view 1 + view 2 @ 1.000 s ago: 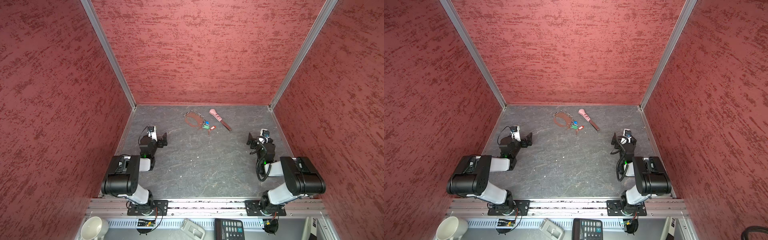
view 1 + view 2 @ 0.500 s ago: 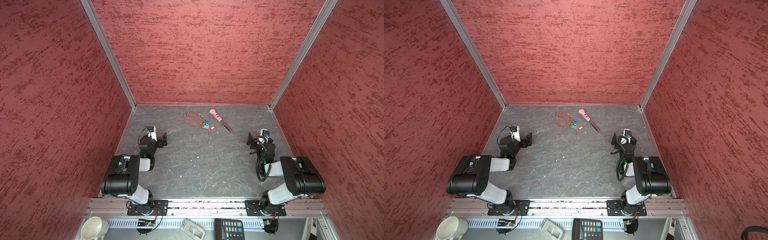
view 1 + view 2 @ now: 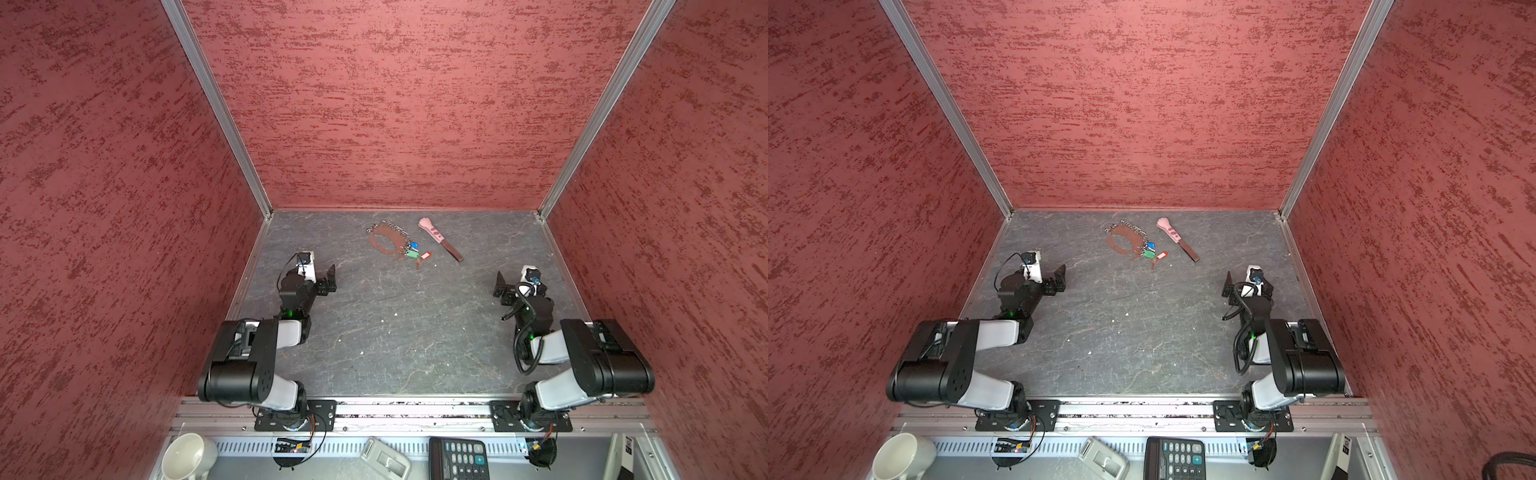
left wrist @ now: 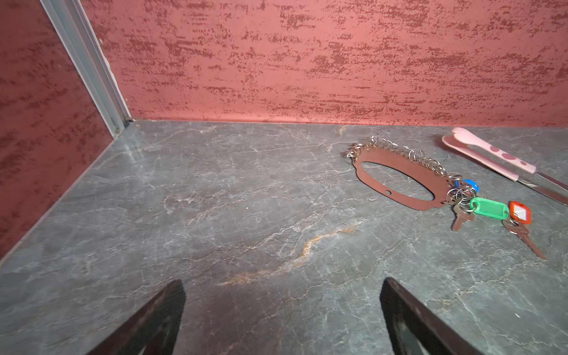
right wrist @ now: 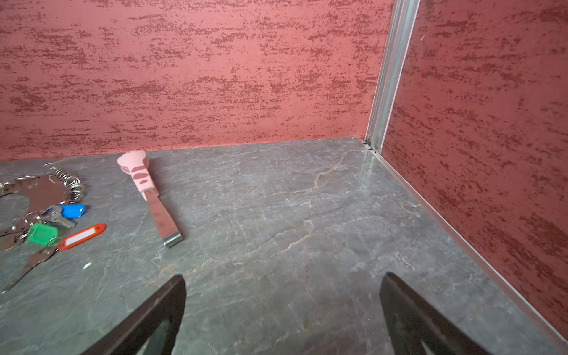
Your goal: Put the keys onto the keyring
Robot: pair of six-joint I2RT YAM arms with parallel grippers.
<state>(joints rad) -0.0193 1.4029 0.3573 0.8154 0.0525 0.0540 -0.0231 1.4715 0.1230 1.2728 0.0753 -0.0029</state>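
Note:
The keyring (image 3: 384, 243) (image 3: 1122, 242), a brown strap edged with silver rings, lies flat at the back middle of the grey floor. It shows in both wrist views too (image 4: 399, 172) (image 5: 40, 190). The keys lie at its near end: blue tag (image 4: 467, 185) (image 5: 72, 211), green tag (image 4: 488, 207) (image 5: 42, 234), red tag (image 4: 520, 212) (image 5: 81, 236). Blue and green touch the ring cluster; whether they are linked I cannot tell. My left gripper (image 3: 328, 279) (image 4: 281, 285) and right gripper (image 3: 521, 286) (image 5: 282, 284) stand open and empty, low over the floor, well short of the keys.
A pair of tongs with pink tips and flat metal arms lies just right of the keys. Red walls close in the left, back and right sides. A mug (image 3: 187, 457) and a calculator (image 3: 457, 459) sit outside, beyond the front rail.

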